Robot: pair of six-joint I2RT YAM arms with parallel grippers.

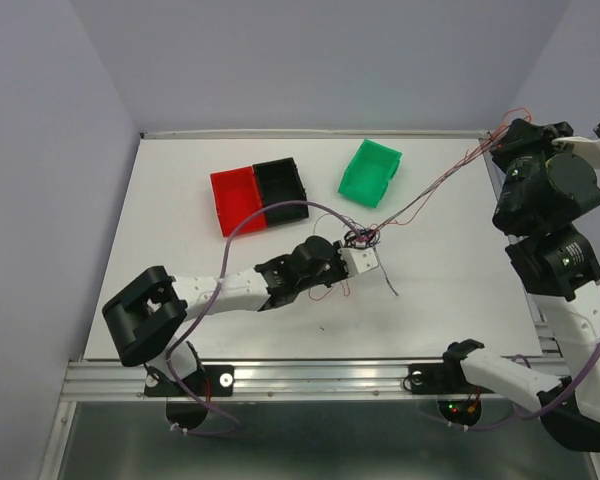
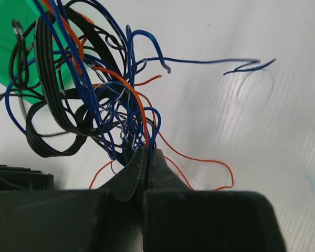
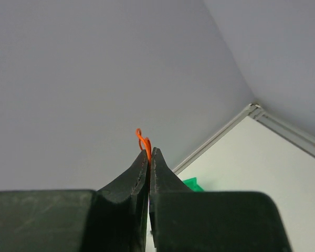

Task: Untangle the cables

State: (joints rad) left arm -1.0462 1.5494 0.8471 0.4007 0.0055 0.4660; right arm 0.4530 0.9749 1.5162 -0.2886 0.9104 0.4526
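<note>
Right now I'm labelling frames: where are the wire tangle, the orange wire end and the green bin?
wire tangle [image 1: 359, 238], top view, the knot's middle.
orange wire end [image 3: 145, 142], right wrist view, the curl above the fingertips.
green bin [image 1: 368, 172], top view, its bare inside.

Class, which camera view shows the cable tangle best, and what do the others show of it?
Left wrist: the tangle fills the frame, individual strands distinguishable. Top external shows it small; right wrist shows only one orange strand end.

The top view looks down from above and behind over the whole worktop [image 1: 450, 290]. The left wrist view sits close over the cables [image 2: 110, 115]; the right wrist view faces the wall [image 3: 94, 68]. All share the green bin [image 1: 370, 172].
</note>
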